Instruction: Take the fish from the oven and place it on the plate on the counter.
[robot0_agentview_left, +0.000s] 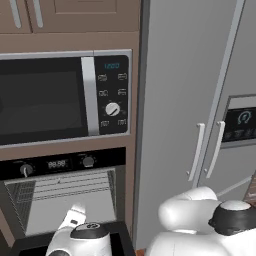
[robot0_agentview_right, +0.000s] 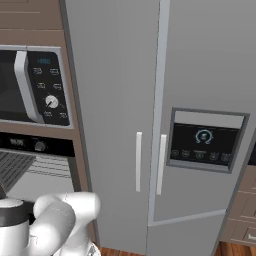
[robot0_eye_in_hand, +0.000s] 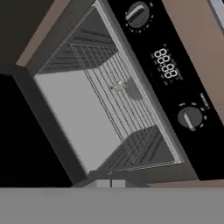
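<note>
1. The oven (robot0_agentview_left: 65, 200) stands open below the microwave (robot0_agentview_left: 65, 95), its door (robot0_agentview_left: 30, 245) dropped flat and dark toward the robot, so the cavity and wire racks (robot0_eye_in_hand: 118, 100) are laid bare for a reach inside
2. The arm (robot0_agentview_left: 75, 235) is bent low in front of the opening, its hand aimed in at the cavity; I judge this as lining up the approach, with the grab not yet begun
3. The fish (robot0_eye_in_hand: 119, 85) lies on the upper rack, about mid-width and toward the back, seen in the hand view as a tiny pale speck with a darker grey blot just beside it, probably its shadow
4. It looks slim, silvery-grey and very small against the rack wires; its outline is too blurred to tell head from tail or which way it lies along the wires
5. In the left base view a faint mark on the rack (robot0_agentview_left: 59, 181) may be the same fish, but I cannot be sure
6. State of the fingers: I cannot tell, since the tips are not clear at the bottom of the hand view and the base views show the hand from behind; nothing appears to be grasped
7. The fridge (robot0_agentview_right: 150, 100) fills the space to the right of the oven column
8. Judged progress: early, as the fish sits untouched in the oven and the carry to the plate is all ahead
</note>
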